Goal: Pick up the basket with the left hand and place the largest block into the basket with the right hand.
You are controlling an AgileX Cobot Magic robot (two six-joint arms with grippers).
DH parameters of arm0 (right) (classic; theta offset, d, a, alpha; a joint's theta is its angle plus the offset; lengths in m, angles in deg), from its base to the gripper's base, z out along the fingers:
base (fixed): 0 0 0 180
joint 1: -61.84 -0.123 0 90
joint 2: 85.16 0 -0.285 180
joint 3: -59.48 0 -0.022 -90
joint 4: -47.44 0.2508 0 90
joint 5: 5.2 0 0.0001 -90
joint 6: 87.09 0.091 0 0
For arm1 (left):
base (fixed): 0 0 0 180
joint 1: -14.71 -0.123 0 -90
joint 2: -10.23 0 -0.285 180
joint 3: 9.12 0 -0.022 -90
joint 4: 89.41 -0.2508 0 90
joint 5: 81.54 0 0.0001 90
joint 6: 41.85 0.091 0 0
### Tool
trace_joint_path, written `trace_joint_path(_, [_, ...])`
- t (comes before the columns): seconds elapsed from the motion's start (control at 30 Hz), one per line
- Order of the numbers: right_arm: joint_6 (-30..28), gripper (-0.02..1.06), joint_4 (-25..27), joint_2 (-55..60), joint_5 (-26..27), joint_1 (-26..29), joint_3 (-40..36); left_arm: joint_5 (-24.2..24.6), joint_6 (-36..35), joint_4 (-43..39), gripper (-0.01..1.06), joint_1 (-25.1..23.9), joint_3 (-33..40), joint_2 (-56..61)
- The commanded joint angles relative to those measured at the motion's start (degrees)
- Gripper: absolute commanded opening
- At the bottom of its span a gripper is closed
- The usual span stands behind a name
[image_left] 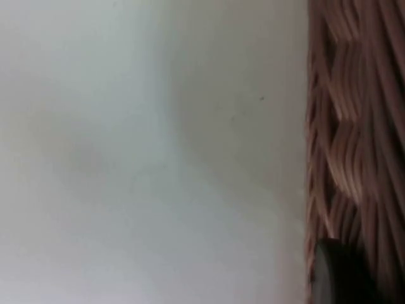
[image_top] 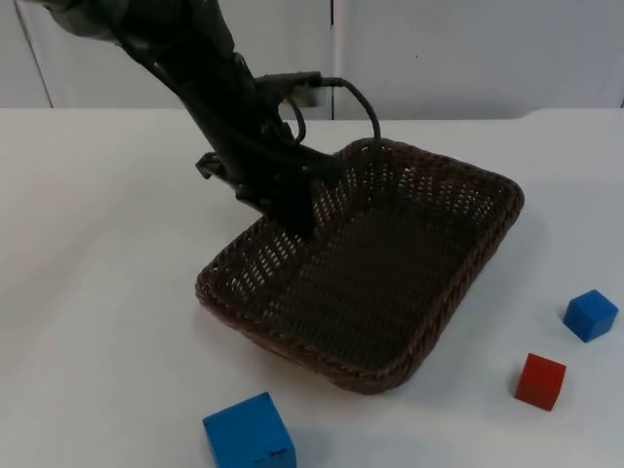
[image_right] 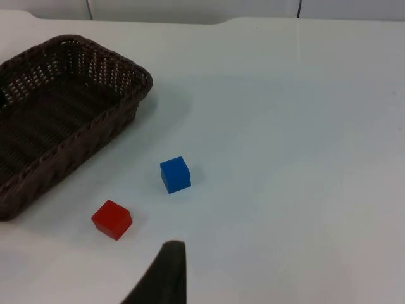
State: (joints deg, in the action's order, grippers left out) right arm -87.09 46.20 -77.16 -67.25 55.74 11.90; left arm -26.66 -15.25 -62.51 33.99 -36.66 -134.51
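Left gripper (image_top: pixel 292 210): clamped on far-left rim of wicker basket (image_top: pixel 390 292), tipping it up off table (image_top: pixel 97 292)
Right gripper (image_right: pixel 166 269): waiting above table's right side, finger state impossible to tell
Largest block (image_top: pixel 250 433): blue, near table's front edge, just beyond basket's front-left corner, across basket from right arm
Other blocks: small blue block (image_top: pixel 590 315) and red block (image_top: pixel 540 380), right of basket
Room: white table, grey partition wall (image_top: pixel 468 49) behind

The left arm (image_top: pixel 210 88) is black, built of thick rounded links, narrowing to a slim black gripper (image_top: pixel 292 210). The right gripper's fingertip (image_right: pixel 166 275) is black and tapered.
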Motion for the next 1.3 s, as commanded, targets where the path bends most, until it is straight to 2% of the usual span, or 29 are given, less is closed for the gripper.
trace_joint_path(0.0, [0.0,1.05,-0.02,-0.22,0.21,0.24,-0.06,0.14,-1.59,0.09,0.0,-0.05,-0.23,3.01])
trace_joint_path(0.33, [0.0,1.05,-0.02,-0.22,0.21,0.24,-0.06,0.47,-5.08,4.28,0.0,-2.51,-0.23,12.6])
trace_joint_path(0.47, [0.0,1.05,-0.02,-0.22,0.21,0.24,-0.06,2.96,-6.65,4.58,0.0,-4.67,-0.23,14.94])
trace_joint_path(0.6, [0.0,1.05,-0.02,-0.22,0.21,0.24,-0.06,9.22,-7.36,7.6,0.0,-8.12,-0.01,17.55])
trace_joint_path(0.9, [0.0,1.05,-0.02,-0.22,0.21,0.24,-0.06,14.81,-7.36,9.3,0.0,-12.77,1.54,22.63])
trace_joint_path(1.27, [-0.43,1.05,0.1,-0.22,0.21,0.24,-0.06,13.88,-6.9,10.43,0.0,-18.32,10.35,31.35])
